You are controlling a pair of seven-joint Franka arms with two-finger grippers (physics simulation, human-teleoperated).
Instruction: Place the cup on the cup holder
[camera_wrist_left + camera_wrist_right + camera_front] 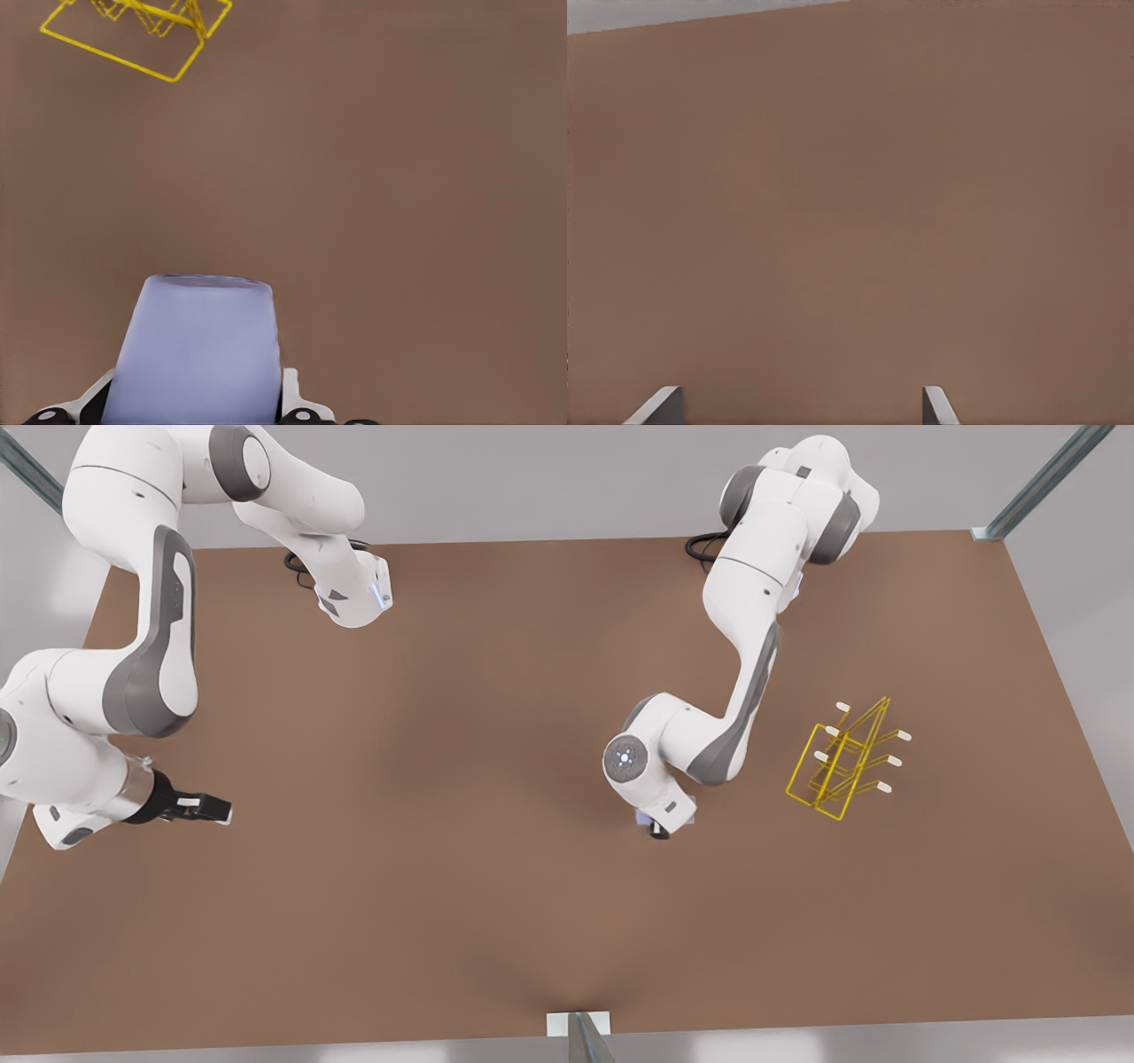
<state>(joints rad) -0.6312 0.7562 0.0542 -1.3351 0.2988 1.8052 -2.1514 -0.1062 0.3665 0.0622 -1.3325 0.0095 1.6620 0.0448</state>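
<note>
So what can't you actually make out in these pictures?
- The cup: in the front view it is mostly hidden under the left arm's wrist; in the left wrist view its lower part is cut off by the picture's edge.
- Left tool: only partly in view, gripping the cup.
- The cup holder: cut off by the left wrist view's edge.
- Right tool: just the fingertips show, spread apart.

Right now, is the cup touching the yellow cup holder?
Apart. In the left wrist view the cup sits between the left gripper fingers, with bare brown table separating it from the cup holder.
</note>
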